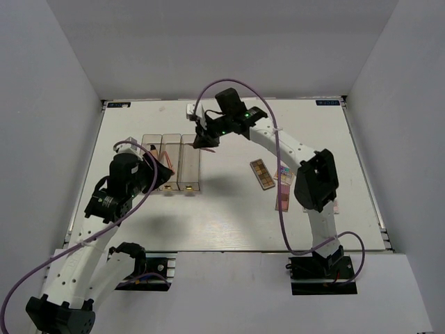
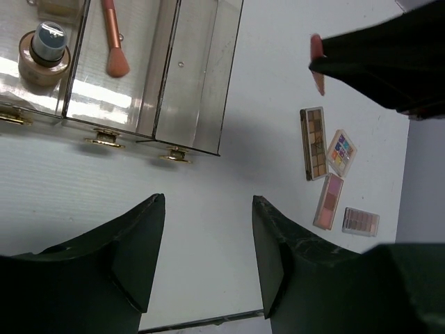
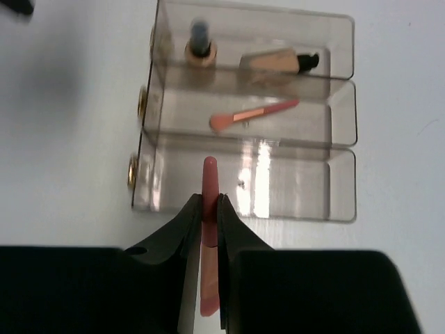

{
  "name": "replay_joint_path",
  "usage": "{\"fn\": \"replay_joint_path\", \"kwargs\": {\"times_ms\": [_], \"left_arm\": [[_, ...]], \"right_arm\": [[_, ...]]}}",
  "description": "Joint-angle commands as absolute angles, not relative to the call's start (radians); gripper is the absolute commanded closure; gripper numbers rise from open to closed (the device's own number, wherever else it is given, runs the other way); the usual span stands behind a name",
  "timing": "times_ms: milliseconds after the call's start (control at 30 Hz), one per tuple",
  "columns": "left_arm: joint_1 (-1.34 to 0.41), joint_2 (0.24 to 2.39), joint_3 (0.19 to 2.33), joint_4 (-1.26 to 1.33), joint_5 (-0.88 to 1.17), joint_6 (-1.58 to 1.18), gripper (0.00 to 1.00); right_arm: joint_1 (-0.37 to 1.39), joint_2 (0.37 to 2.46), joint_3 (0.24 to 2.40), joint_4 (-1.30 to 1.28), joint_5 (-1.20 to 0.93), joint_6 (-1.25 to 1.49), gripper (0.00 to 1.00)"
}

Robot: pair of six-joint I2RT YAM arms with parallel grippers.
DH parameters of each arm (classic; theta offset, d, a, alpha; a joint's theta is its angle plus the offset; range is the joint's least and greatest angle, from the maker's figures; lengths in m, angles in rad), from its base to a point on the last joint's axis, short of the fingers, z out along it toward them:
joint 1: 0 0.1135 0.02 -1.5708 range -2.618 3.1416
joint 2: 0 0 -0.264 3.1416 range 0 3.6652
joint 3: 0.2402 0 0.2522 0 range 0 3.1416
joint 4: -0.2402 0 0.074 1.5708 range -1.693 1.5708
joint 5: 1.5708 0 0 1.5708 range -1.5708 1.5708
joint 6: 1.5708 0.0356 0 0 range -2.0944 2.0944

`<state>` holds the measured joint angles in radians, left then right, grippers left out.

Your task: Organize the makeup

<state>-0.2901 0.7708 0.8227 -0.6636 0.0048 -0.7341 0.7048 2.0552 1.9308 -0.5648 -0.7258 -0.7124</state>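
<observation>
- The right gripper (image 3: 208, 212) has its two fingers (image 3: 177, 226) drawn together on a thin pink stick (image 3: 208, 177). They pinch it around its middle, so the rounded tip pokes out ahead and the other end shows behind the pads.
- In the right wrist view the held stick points at the nearest of the three compartments of the clear organizer (image 3: 337, 184). From overhead, the right gripper (image 1: 206, 142) hangs at the far end of the compartment on the right. Whether the stick touches the plastic cannot be told.
- The left gripper (image 2: 208, 257) is spread wide with nothing between its fingers (image 2: 135, 254). It hovers over the bare white table (image 2: 208, 181), just in front of the organizer's gold-knobbed end.
- The compartment farthest from the held stick has a beige bottle (image 3: 200, 43) standing upright with its dark cap up. A second bottle (image 3: 278, 64) lies on its side beside it.
- The middle compartment holds another stick (image 3: 254, 113), lying flat at a slant.
- Four palettes lie on the table, well apart from the organizer on its right:
  - a long brown palette (image 2: 314, 142)
  - a multicolour palette (image 2: 341, 152) just beside it
  - a pink palette (image 2: 329, 202)
  - a mauve palette (image 2: 361, 220)
</observation>
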Motion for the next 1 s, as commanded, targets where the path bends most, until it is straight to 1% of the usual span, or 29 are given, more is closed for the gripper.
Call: {"fn": "replay_joint_path", "kwargs": {"times_ms": [0, 67, 100, 167, 200, 400, 533, 567, 667, 833, 867, 933, 967], "left_arm": [[-0.290, 0.741, 0.834, -0.678, -0.032, -0.739, 0.37], [-0.290, 0.736, 0.845, -0.687, -0.038, -0.738, 0.37], [-0.290, 0.732, 0.848, -0.692, -0.043, -0.736, 0.37], [-0.290, 0.732, 0.860, -0.710, -0.048, -0.736, 0.37], [-0.290, 0.729, 0.865, -0.719, -0.052, -0.738, 0.37], [-0.290, 0.732, 0.900, -0.781, -0.052, -0.747, 0.38], [-0.290, 0.723, 0.925, -0.824, -0.067, -0.758, 0.38], [-0.290, 0.716, 0.927, -0.839, -0.072, -0.759, 0.38], [-0.290, 0.710, 0.931, -0.856, -0.069, -0.772, 0.39], [-0.290, 0.710, 0.930, -0.859, -0.060, -0.784, 0.39], [-0.290, 0.712, 0.931, -0.858, -0.058, -0.782, 0.39], [-0.290, 0.724, 0.939, -0.857, -0.052, -0.781, 0.39], [-0.290, 0.733, 0.940, -0.856, -0.052, -0.779, 0.39]], "right_arm": [[0.724, 2.121, 1.996, -0.319, -0.749, -0.231, 1.00], [0.733, 2.151, 1.987, -0.208, -0.724, -0.088, 1.00], [0.739, 2.158, 1.983, -0.107, -0.712, 0.042, 1.00], [0.753, 2.181, 1.967, -0.017, -0.684, 0.141, 1.00], [0.761, 2.193, 1.945, 0.083, -0.677, 0.235, 1.00], [0.790, 2.288, 1.956, 0.363, -0.581, 0.538, 1.00], [0.811, 2.361, 2.002, 0.428, -0.505, 0.618, 1.00], [0.815, 2.368, 2.003, 0.443, -0.458, 0.649, 1.00], [0.830, 2.405, 2.020, 0.443, -0.382, 0.658, 1.00], [0.831, 2.451, 2.003, 0.462, -0.336, 0.638, 1.00], [0.834, 2.454, 2.000, 0.463, -0.327, 0.624, 0.98], [0.830, 2.454, 1.980, 0.477, -0.327, 0.614, 0.91], [0.831, 2.450, 1.964, 0.482, -0.330, 0.601, 0.84]]}}
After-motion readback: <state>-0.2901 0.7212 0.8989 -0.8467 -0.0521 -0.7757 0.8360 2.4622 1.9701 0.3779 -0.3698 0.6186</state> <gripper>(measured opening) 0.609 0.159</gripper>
